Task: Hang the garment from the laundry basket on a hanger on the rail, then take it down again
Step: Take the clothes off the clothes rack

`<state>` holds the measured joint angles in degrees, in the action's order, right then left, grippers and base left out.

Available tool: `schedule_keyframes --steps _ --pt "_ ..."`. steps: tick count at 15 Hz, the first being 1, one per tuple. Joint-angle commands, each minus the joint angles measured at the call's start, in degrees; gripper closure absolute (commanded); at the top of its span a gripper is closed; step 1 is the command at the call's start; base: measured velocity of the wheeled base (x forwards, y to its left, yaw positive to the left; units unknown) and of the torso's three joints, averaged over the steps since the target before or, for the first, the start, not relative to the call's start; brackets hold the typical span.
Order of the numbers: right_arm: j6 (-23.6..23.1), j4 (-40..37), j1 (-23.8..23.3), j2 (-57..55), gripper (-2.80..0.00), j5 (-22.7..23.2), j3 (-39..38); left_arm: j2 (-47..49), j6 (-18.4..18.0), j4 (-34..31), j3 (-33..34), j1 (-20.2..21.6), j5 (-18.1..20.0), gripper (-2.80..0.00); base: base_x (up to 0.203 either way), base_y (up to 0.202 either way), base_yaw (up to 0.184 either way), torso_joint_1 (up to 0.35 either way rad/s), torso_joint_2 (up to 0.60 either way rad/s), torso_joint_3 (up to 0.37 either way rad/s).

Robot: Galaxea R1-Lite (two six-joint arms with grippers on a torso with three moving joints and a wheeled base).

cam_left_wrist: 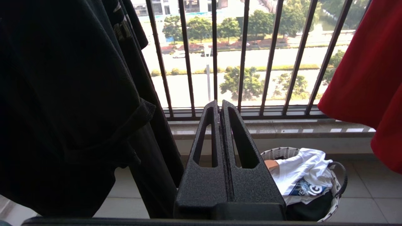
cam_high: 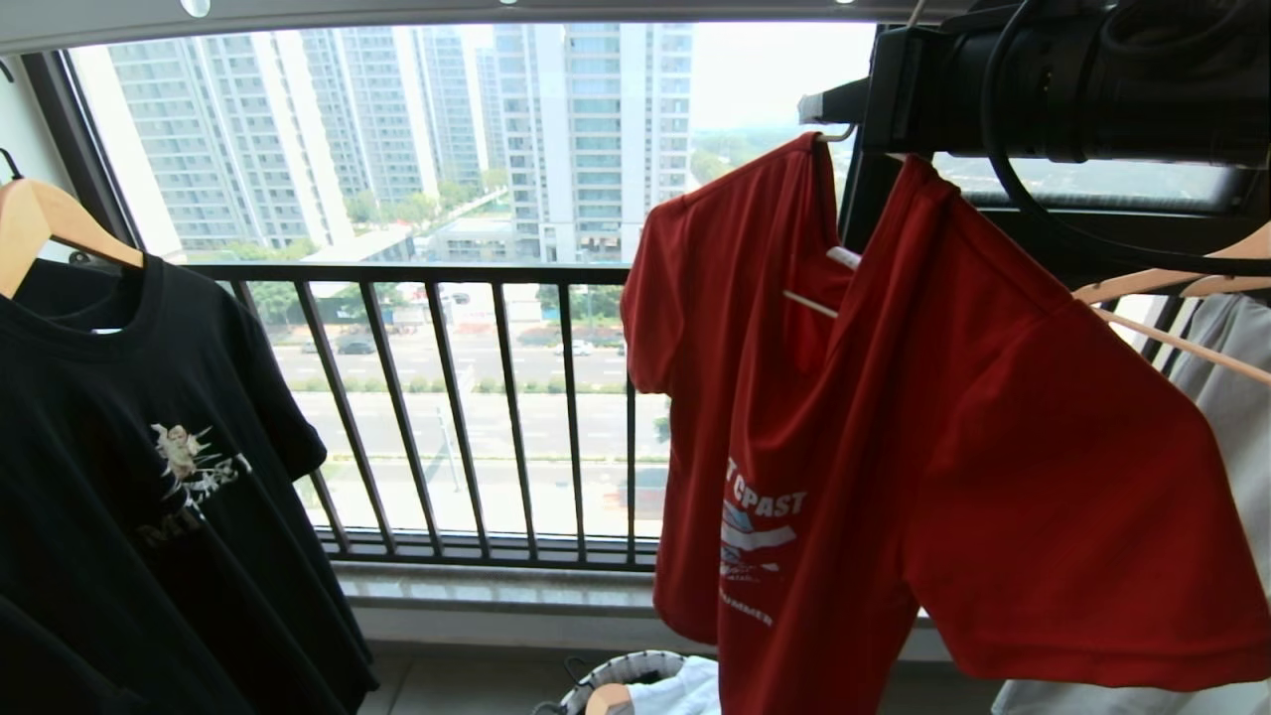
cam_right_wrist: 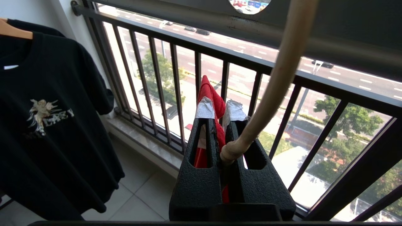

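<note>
**Right pincer pinches the hanger neck under the rail**

Right gripper (cam_high: 844,104), seen in the head view as a big black body at the top right, is raised just under the long grey overhead rail (cam_high: 417,10). Below the rail hangs the red short-sleeved V-neck T-shirt (cam_high: 894,447) with its white-and-blue chest print, on the thin cream-white wire hanger (cam_high: 809,303). Far under the rail, at the floor, the small round laundry basket with white rim (cam_high: 616,675) shows beneath the shirt hem. A black T-shirt with pale graphic (cam_high: 149,477) hangs on a light wooden hanger (cam_high: 50,223), well apart from the red one.

Left wrist view: the left gripper (cam_left_wrist: 220,105) has its black fingers pressed together on nothing, low down and far below the rail, beside the basket, which holds a white garment with blue print (cam_left_wrist: 303,175).

Right wrist view: the fingers (cam_right_wrist: 205,131) pinch the twisted hanger neck between them; the cream hook curves up to the rail, in front of the black vertical-barred balcony railing (cam_right_wrist: 176,91).
</note>
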<state>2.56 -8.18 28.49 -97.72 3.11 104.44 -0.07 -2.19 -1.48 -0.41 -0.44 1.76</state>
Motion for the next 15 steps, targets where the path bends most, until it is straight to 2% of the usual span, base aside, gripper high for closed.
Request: schedule_keyframes --steps 1,8,12,15 --pt "-0.08 -0.16 0.30 1.65 0.00 0.06 0.15 0.07 0.00 -0.01 0.06 0.00 0.00 0.00 0.000 0.000 0.000 0.000 0.00 0.000" --pt "-0.02 -3.06 1.98 8.03 0.00 0.20 -0.74 0.07 0.00 -0.01 -0.02 0.00 0.00 0.00 0.000 0.000 0.000 0.000 0.00 0.000" --pt "0.02 -4.10 2.98 15.76 0.00 0.37 -7.22 0.07 0.00 -0.01 0.06 0.00 0.00 0.00 0.000 0.000 0.000 0.000 0.00 0.000" --pt "0.23 -3.89 3.16 21.39 0.00 0.85 -15.01 0.07 0.00 -0.01 -0.02 0.00 0.00 0.00 0.000 0.000 0.000 0.000 0.00 0.000"
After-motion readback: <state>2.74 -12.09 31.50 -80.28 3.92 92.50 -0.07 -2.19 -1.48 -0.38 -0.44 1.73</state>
